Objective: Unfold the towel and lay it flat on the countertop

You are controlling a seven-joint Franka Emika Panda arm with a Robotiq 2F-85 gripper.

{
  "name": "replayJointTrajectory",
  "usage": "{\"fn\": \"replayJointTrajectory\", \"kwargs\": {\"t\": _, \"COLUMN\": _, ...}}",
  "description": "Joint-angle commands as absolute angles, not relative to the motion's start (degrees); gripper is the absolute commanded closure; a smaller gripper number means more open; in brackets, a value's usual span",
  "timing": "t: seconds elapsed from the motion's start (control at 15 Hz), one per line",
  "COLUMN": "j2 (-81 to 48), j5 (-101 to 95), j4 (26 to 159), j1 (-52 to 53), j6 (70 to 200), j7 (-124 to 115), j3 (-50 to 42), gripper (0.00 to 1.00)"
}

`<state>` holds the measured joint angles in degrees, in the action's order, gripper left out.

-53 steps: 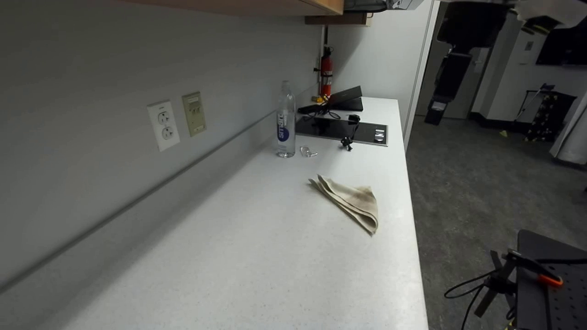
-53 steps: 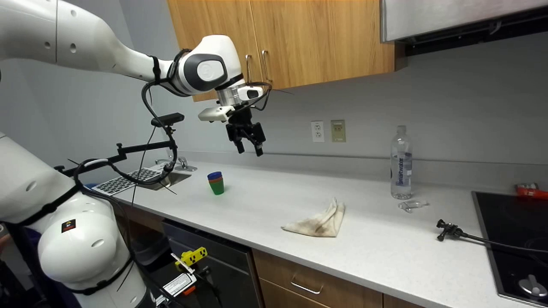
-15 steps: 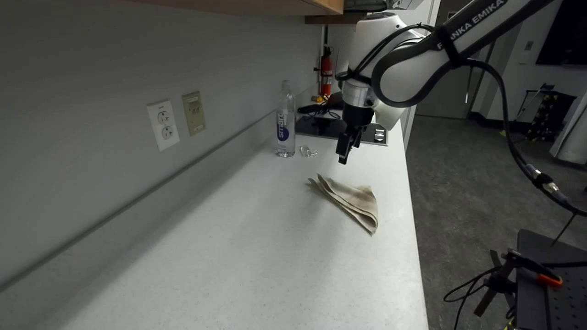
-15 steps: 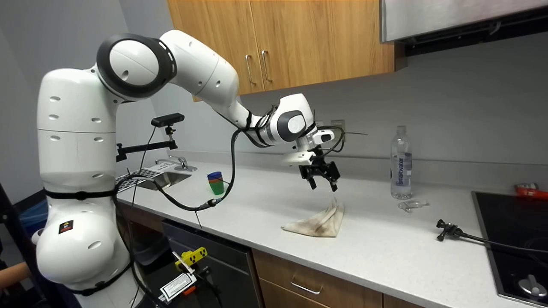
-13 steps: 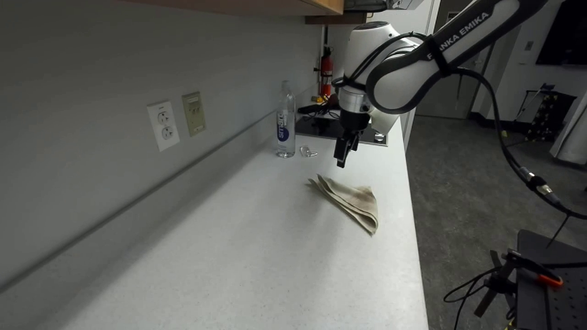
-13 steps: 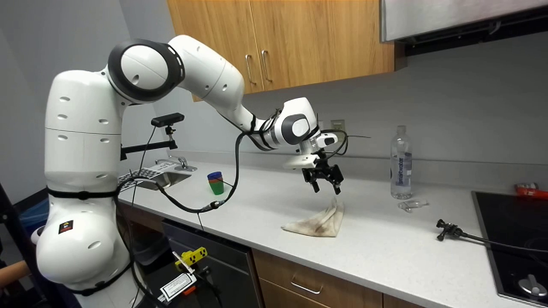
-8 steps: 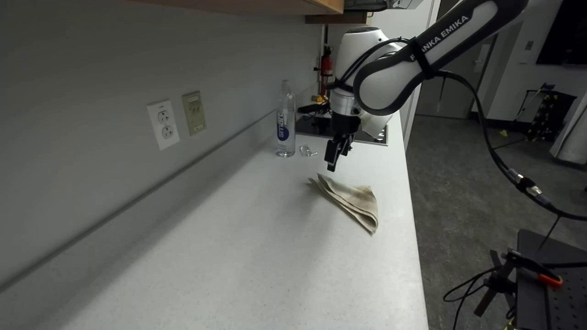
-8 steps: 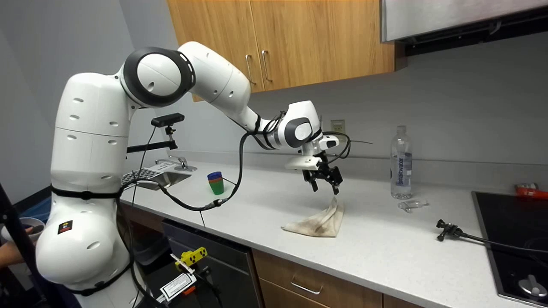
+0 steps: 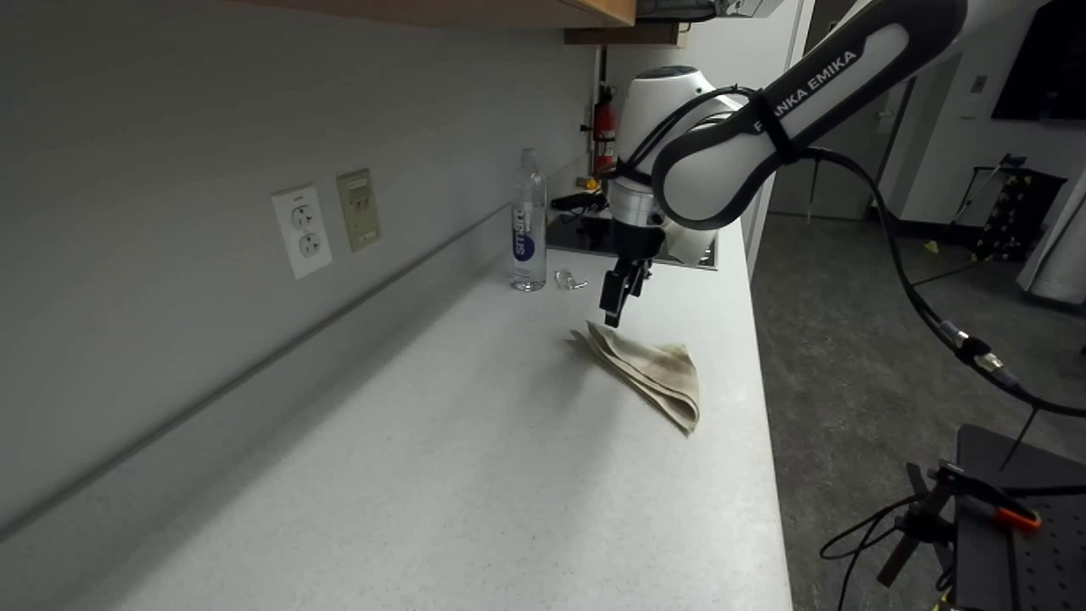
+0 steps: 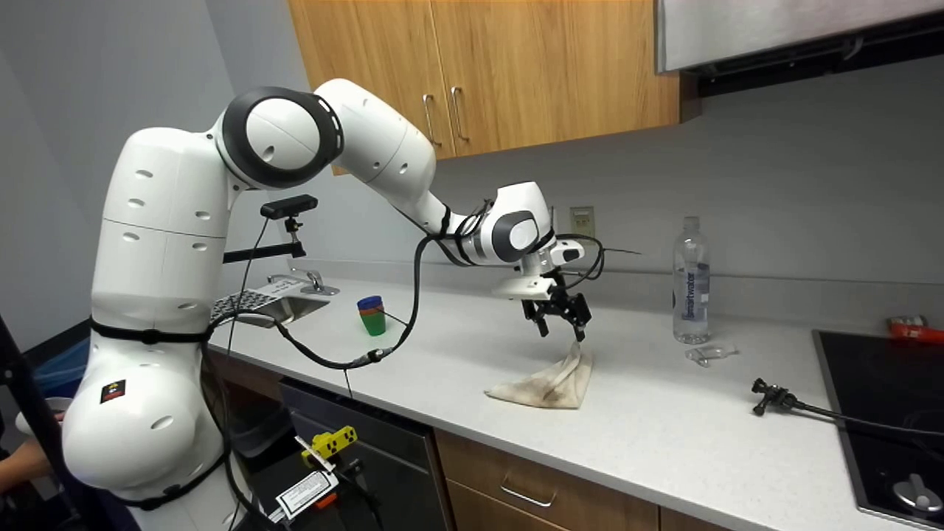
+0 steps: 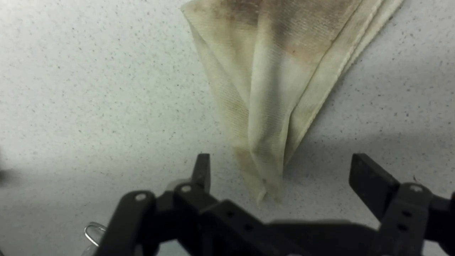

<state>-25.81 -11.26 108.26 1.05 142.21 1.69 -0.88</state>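
Just one pincer (image 11: pixel 280 160), two fingers (image 11: pixel 371 183) apart, above one towel (image 11: pixel 270 89) on one countertop (image 9: pixel 475 484).

In an exterior view, the towel (image 10: pixel 549 385) lay upon the countertop (image 10: pixel 664 435). Counted from this towel, the gripper (image 10: pixel 560 332) hung at twelve o'clock, the bottle (image 10: pixel 691 295) stood at two, the cooktop (image 10: pixel 877 383) lay at three, and the stacked cups (image 10: pixel 372 318) were at ten.

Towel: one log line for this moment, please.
towel: folded, on countertop, not held | gripper: open, near towel's narrow end, contact unclear | clear bottle: upright, apart from both | unfolding: not done
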Motion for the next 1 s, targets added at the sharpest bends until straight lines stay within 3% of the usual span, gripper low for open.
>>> {"fn": "replayJointTrajectory", "kwargs": {"t": 0.0, "j2": -29.76, "j5": -11.73, "j4": 105.83, "j1": 1.66, "j6": 147.00, "j7": 1.75, "j3": -1.31, "gripper": 0.00}}
{"fn": "replayJointTrajectory", "kwargs": {"t": 0.33, "j2": -32.29, "j5": -10.34, "j4": 103.91, "j1": 0.32, "j6": 150.75, "j7": 4.38, "j3": -0.62, "gripper": 0.00}}
{"fn": "replayJointTrajectory", "kwargs": {"t": 0.53, "j2": -33.22, "j5": -7.97, "j4": 102.98, "j1": -1.40, "j6": 150.13, "j7": 7.07, "j3": 1.03, "gripper": 0.07}}
{"fn": "replayJointTrajectory", "kwargs": {"t": 0.8, "j2": -35.23, "j5": -5.43, "j4": 101.54, "j1": -2.93, "j6": 149.30, "j7": 10.38, "j3": 2.42, "gripper": 0.28}}
{"fn": "replayJointTrajectory", "kwargs": {"t": 0.87, "j2": -35.85, "j5": -4.80, "j4": 101.02, "j1": -3.32, "j6": 149.03, "j7": 11.03, "j3": 2.81, "gripper": 0.25}}
{"fn": "replayJointTrajectory", "kwargs": {"t": 0.93, "j2": -36.48, "j5": -4.56, "j4": 100.38, "j1": -3.42, "j6": 148.72, "j7": 11.13, "j3": 2.91, "gripper": 0.36}}
